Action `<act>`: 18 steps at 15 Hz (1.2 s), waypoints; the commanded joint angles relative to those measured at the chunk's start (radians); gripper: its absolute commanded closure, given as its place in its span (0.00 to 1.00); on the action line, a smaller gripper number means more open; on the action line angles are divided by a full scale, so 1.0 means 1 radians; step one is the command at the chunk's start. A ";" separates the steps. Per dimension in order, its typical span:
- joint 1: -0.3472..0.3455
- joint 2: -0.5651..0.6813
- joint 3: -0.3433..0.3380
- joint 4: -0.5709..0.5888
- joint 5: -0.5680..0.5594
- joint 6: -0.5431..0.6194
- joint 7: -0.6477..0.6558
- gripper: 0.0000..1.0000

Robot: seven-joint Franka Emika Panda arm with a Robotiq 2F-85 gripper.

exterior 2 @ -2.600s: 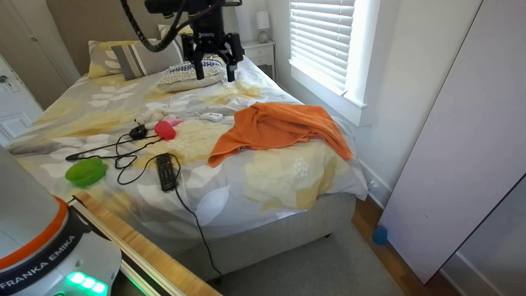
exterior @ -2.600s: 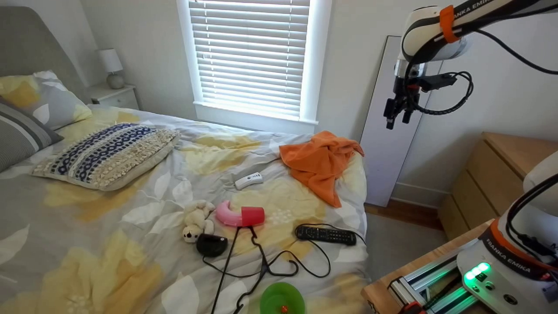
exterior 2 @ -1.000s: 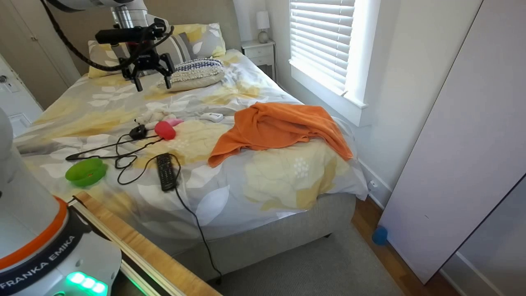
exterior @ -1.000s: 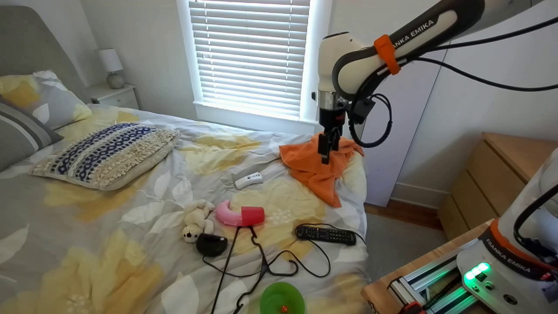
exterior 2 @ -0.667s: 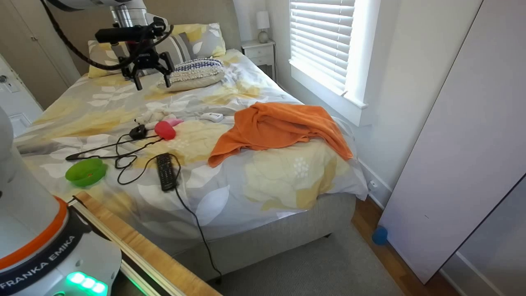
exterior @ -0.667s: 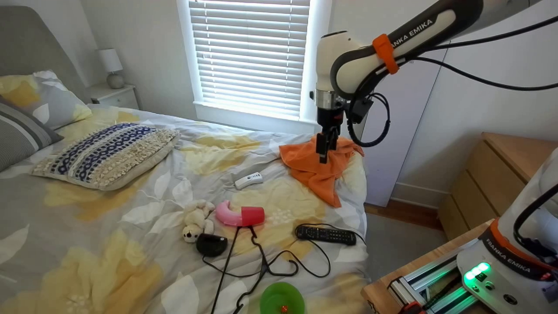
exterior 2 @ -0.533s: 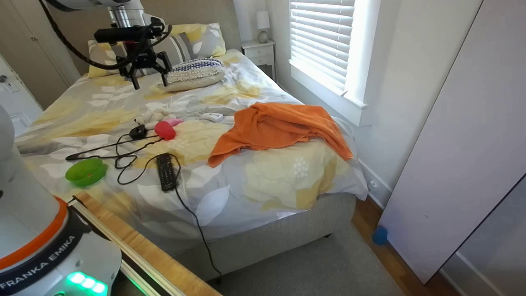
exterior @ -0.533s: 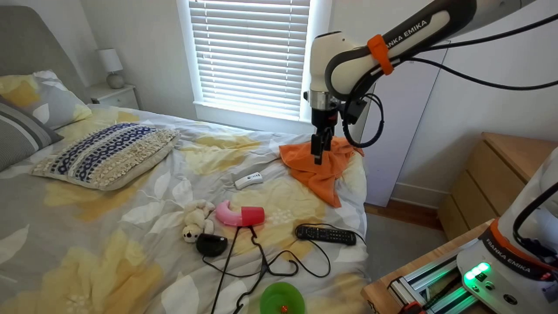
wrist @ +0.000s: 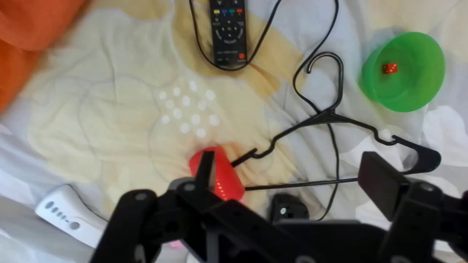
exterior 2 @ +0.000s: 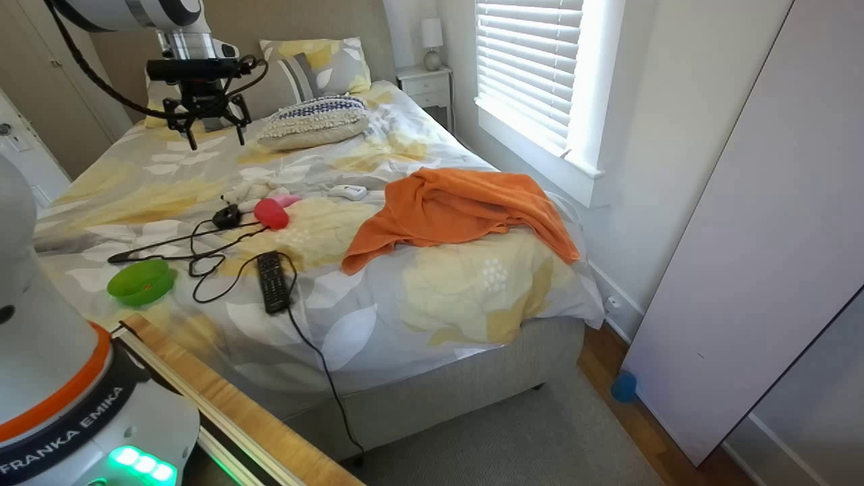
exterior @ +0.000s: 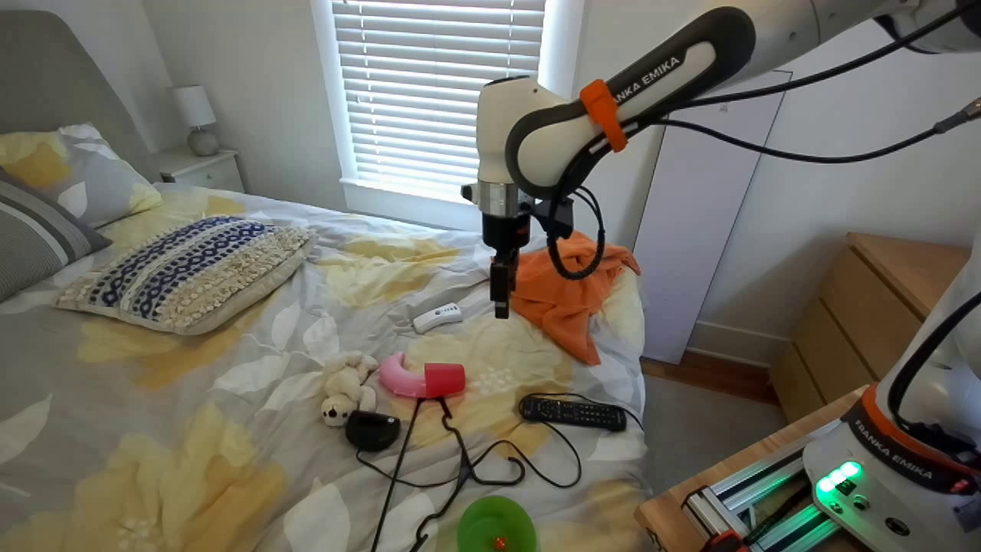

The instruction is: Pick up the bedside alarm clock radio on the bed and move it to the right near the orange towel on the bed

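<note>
The black alarm clock radio [exterior: 372, 431] lies on the bed beside a white plush toy, its cord trailing under a hanger. It also shows in an exterior view [exterior 2: 227, 217] and, partly hidden by the gripper body, in the wrist view [wrist: 289, 207]. The orange towel [exterior: 563, 299] lies crumpled at the bed's far corner; it also shows in an exterior view [exterior 2: 452, 209] and at the top left of the wrist view [wrist: 33, 29]. My gripper [exterior: 502, 310] is open and empty, high above the bed. Its spread fingers show in an exterior view [exterior 2: 217, 142] and the wrist view [wrist: 290, 164].
A black hanger [exterior: 464, 468] lies across the cord. The pink-and-red curved object [exterior: 443, 380] and plush toy [exterior: 346, 387] are close to the clock. A black remote [exterior: 579, 412], white remote [exterior: 438, 317] and green bowl [exterior: 497, 525] holding a red die are around.
The arm has swung in over the bed from the right in an exterior view and come lower, passing in front of the towel. The gripper stays open; the objects on the bed have not moved.
</note>
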 commanded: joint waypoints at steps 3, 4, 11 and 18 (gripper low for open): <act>0.060 0.221 0.063 0.186 -0.016 0.006 -0.189 0.00; 0.068 0.251 0.075 0.208 -0.013 0.008 -0.228 0.00; 0.075 0.278 0.091 0.223 -0.004 -0.003 -0.296 0.00; 0.069 0.330 0.102 0.264 0.007 0.029 -0.340 0.00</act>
